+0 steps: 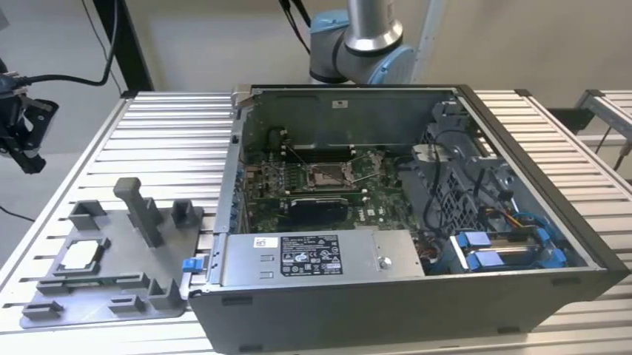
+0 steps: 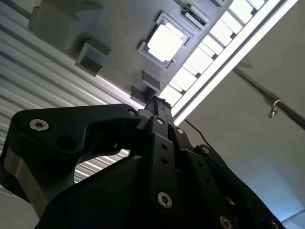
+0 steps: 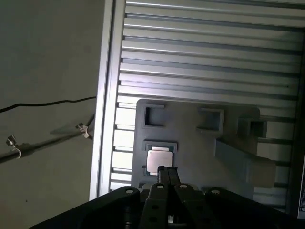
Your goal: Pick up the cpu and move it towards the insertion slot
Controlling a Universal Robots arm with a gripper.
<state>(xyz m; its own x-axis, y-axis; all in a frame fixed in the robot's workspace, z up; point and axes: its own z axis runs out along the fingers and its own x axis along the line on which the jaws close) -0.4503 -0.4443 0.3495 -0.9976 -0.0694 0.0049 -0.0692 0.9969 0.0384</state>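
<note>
Exterior view: gripper hangs at the view's left edge, off the slatted table and apart from the grey tray. The cpu lies flat in a square pocket of that tray, untouched. The insertion slot sits mid-motherboard inside the open computer case, well apart from the cpu. In the first wrist view the fingers are drawn together with nothing between them; the cpu shows just past their tips.
</note>
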